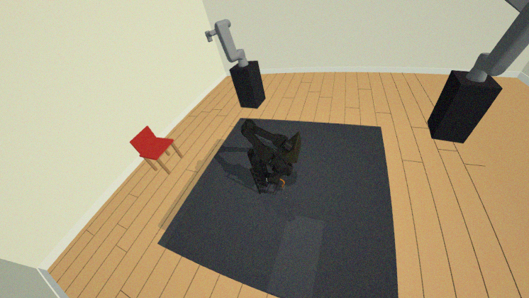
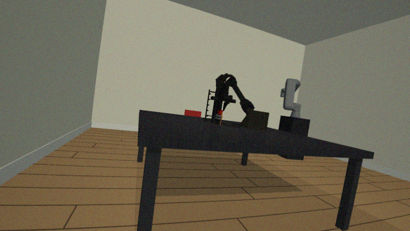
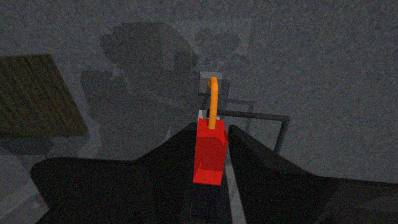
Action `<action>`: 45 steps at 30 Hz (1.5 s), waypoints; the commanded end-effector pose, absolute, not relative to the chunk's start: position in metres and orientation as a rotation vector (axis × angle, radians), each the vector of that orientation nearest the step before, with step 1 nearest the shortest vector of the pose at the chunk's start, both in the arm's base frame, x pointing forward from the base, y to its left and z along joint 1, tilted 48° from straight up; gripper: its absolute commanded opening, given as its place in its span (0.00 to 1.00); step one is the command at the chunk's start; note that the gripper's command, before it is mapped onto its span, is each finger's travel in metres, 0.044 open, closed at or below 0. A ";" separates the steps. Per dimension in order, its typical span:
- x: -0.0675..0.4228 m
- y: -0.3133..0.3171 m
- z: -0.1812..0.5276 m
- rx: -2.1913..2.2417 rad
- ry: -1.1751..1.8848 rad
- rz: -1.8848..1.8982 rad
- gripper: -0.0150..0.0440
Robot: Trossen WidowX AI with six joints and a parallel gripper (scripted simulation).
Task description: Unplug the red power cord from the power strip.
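Note:
My gripper (image 3: 212,128) (image 1: 269,186) (image 2: 218,115) points down at the dark table (image 1: 332,207) (image 2: 200,135) and is shut on the red plug (image 3: 210,156) (image 2: 219,116). The plug sits upright between the two black fingers. An orange cord (image 3: 213,100) (image 1: 282,181) arcs from the plug's far end toward a small grey block (image 3: 223,86) on the table, which seems to be the power strip. I cannot tell whether the plug still sits in the strip.
A dark wire frame (image 3: 281,129) (image 2: 209,105) stands close beside the gripper. A brown box (image 3: 35,95) (image 2: 256,119) sits by the arm's base. A red chair (image 1: 152,146) and two grey arms on black pedestals (image 1: 247,83) (image 1: 462,105) stand on the floor.

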State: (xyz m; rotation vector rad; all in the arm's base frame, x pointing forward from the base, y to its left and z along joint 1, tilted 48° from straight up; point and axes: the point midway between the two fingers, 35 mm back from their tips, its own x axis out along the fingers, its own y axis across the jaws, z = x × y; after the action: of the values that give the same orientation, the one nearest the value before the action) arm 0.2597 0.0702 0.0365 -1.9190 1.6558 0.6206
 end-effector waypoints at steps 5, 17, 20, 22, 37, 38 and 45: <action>0.259 0.096 0.021 -1.890 1.618 0.654 0.25; 0.259 0.093 0.020 -1.895 1.620 0.651 0.57; 0.259 0.093 0.020 -1.895 1.620 0.651 0.70; 0.259 0.093 0.020 -1.895 1.620 0.651 0.79; 0.256 0.143 -0.016 -1.892 1.618 0.653 1.00; 0.256 0.143 -0.016 -1.892 1.618 0.653 1.00; 0.256 0.143 -0.016 -1.892 1.618 0.653 1.00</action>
State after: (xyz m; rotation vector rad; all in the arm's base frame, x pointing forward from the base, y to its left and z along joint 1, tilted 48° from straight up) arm 0.2565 0.1423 -0.0154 -1.8996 1.6154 0.6526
